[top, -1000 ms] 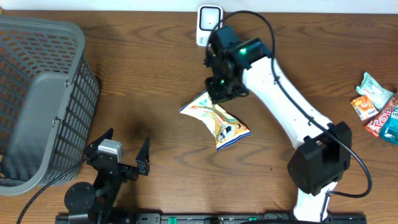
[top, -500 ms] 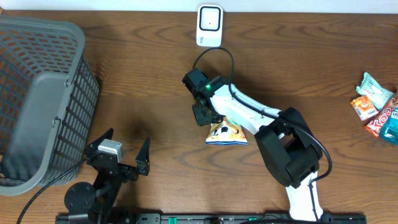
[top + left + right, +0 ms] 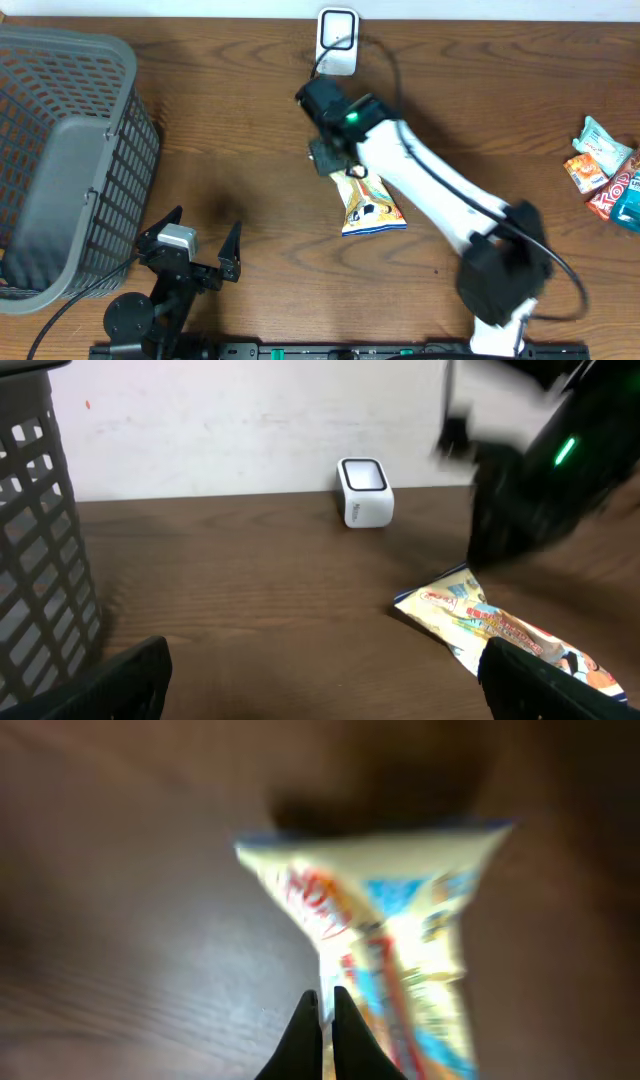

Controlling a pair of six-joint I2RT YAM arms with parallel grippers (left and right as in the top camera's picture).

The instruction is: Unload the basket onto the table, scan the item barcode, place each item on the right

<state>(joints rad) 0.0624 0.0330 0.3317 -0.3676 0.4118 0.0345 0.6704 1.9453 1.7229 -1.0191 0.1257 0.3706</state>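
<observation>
The item is a yellow-and-white snack bag [image 3: 372, 205] lying at the table's middle, seen also in the left wrist view [image 3: 505, 632] and, blurred, in the right wrist view [image 3: 400, 910]. My right gripper [image 3: 335, 162] is shut on the bag's upper corner; its fingertips [image 3: 326, 1005] are pressed together over the bag's edge. The white barcode scanner [image 3: 338, 40] stands at the table's far edge, just beyond the right gripper, and shows in the left wrist view [image 3: 363, 492]. My left gripper [image 3: 200, 248] rests open near the front edge [image 3: 325, 665], holding nothing. No barcode is legible.
A grey wire basket [image 3: 60, 160] fills the left side of the table [image 3: 40, 530]. Several small snack packets [image 3: 605, 170] lie at the far right edge. The right arm's white links stretch diagonally from the front right toward the scanner.
The right arm swung back from the scanner, then forward again, dragging and turning the snack bag; the bag now points lengthwise toward the front. The left arm has not moved.
</observation>
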